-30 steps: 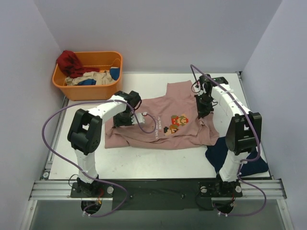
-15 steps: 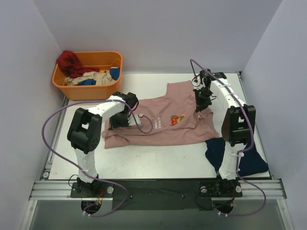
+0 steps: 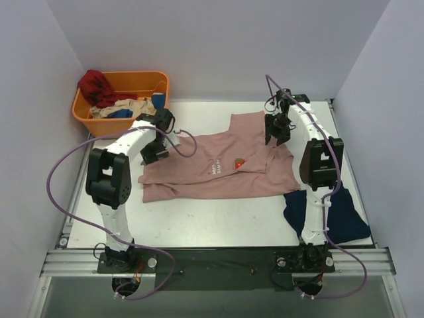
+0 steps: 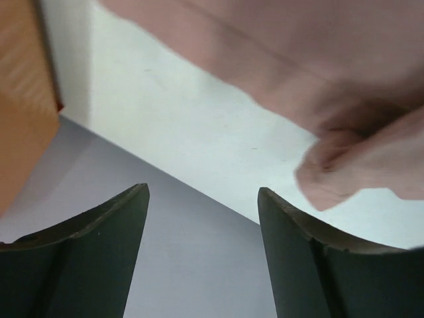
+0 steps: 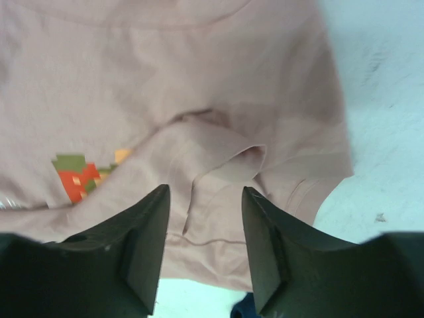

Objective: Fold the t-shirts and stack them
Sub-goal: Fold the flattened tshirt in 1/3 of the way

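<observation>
The dusty-pink t-shirt (image 3: 212,171) lies folded over on itself across the middle of the table, its pixel print (image 3: 239,163) half covered. My left gripper (image 3: 152,152) hangs open just off the shirt's far left corner, and the left wrist view shows its fingers (image 4: 129,225) apart around nothing, the pink t-shirt (image 4: 344,79) off to one side. My right gripper (image 3: 275,138) is open above the shirt's far right part; in the right wrist view its fingers (image 5: 149,232) straddle a rumpled fold of the pink t-shirt (image 5: 218,152). The navy t-shirt (image 3: 344,218) is bunched at the near right, partly behind the right arm.
An orange basket (image 3: 119,124) of mixed clothes stands at the far left corner, close to my left gripper, and the basket (image 4: 20,99) also fills the left edge of the left wrist view. Walls enclose the table on three sides. A metal rail (image 3: 218,260) runs along the near edge.
Both arms carried the pink t-shirt's near edge toward the far side, folding it over the print. Both grippers then opened and let the cloth go.
</observation>
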Controlling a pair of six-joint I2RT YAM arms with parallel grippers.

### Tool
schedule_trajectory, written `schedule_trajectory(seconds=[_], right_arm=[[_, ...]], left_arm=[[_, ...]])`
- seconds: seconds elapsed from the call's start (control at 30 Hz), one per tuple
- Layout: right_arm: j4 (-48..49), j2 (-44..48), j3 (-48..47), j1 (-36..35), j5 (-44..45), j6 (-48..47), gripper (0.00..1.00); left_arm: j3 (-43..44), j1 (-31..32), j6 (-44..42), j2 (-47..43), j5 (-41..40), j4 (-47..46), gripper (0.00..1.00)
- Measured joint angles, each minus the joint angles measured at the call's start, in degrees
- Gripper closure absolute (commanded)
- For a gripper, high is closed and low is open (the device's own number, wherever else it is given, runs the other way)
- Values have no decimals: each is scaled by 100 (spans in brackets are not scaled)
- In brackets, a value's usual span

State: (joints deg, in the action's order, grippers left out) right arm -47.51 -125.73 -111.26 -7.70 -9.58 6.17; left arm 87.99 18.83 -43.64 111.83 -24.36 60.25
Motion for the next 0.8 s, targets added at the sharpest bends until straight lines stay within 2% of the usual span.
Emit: schedule_trajectory(seconds=[0.07, 0.1, 0.13, 0.17, 0.23, 0.33, 0.5, 0.63, 0.8], right_arm=[[4, -142, -201, 120, 0, 157, 49], [33, -166, -260, 203, 13, 278, 48], [39, -160, -275, 293, 52, 431, 46], [39, -116, -267, 409, 76, 518, 45], [195, 133, 66, 625, 160, 706, 43], [227, 1036, 1257, 1005, 337, 883, 42], [236, 2625, 2933, 1283, 267, 857, 38], [439, 3034, 3709, 1200, 9, 789, 38], [713, 2664, 3888, 1266, -197, 745, 39]], left_arm=[[236, -188, 37, 0, -105, -160, 28], [343, -271, 70, -2, -144, -240, 40], [457, -339, 105, -4, -164, -271, 48], [555, -378, 125, -24, -127, -264, 63], [623, -374, 109, -175, 179, -199, 67], [52, -35, -118, -911, 866, -101, 64], [-1937, 1104, -664, -2439, 1613, -2, 38], [-2581, 1019, -841, -2343, 1600, -256, 32], [-2817, 925, -946, -2240, 1681, -684, 31]])
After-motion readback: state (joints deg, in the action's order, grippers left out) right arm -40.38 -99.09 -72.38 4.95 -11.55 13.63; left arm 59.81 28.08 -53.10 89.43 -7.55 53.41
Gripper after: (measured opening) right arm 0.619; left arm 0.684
